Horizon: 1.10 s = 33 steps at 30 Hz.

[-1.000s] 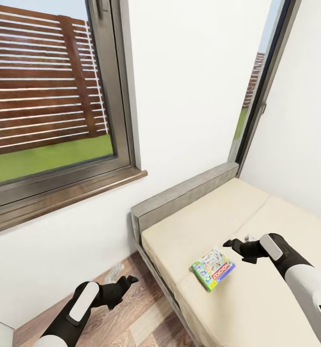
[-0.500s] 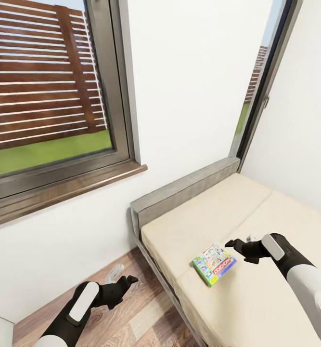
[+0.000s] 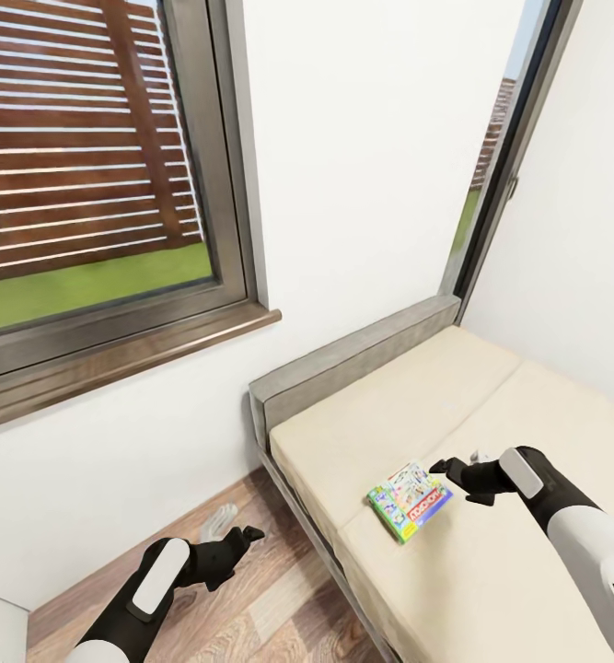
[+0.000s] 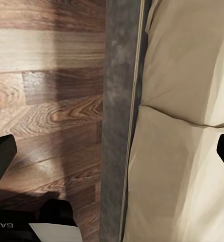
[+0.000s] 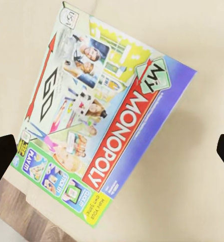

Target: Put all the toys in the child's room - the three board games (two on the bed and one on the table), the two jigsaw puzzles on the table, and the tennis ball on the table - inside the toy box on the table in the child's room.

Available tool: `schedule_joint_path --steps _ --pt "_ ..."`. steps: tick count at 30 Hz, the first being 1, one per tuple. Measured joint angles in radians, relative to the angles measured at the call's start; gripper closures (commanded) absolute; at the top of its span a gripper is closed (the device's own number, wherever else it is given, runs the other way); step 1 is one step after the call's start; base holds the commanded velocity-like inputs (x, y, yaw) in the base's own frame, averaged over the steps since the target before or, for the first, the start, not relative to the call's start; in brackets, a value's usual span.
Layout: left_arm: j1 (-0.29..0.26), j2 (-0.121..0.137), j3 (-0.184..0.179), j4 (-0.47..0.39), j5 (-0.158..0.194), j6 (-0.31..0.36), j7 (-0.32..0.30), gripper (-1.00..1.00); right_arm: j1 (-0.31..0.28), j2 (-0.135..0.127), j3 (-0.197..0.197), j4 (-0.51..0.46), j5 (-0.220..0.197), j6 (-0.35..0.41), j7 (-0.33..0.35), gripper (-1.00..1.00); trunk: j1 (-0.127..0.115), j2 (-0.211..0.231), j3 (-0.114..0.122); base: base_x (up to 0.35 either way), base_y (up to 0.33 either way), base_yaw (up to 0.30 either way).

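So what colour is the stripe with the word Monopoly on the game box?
Red, with white letters, on the Monopoly box; clearest in the right wrist view.

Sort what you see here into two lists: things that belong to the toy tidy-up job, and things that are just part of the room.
Belongs to the job:
- Monopoly box, lying flat on the bed
- bed
- right gripper, open beside the box

Just part of the room:
- window
- wood floor
- white wall
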Motion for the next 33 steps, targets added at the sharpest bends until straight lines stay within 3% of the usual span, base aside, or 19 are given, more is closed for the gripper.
schedule_joint_path --steps 3,33 --pt "0.0 0.0 0.0 0.0 0.0 0.0 0.0 -1.0 0.0 0.001 0.001 0.0 0.0 0.0 0.001 -1.0 0.0 0.0 -0.001 0.0 0.0 0.0" --pt "0.0 0.0 0.0 0.0 0.0 0.0 0.0 -1.0 -0.001 -0.001 0.004 -0.005 -0.001 0.001 0.007 -1.0 0.115 -0.21 -0.096 0.0 0.0 0.0"
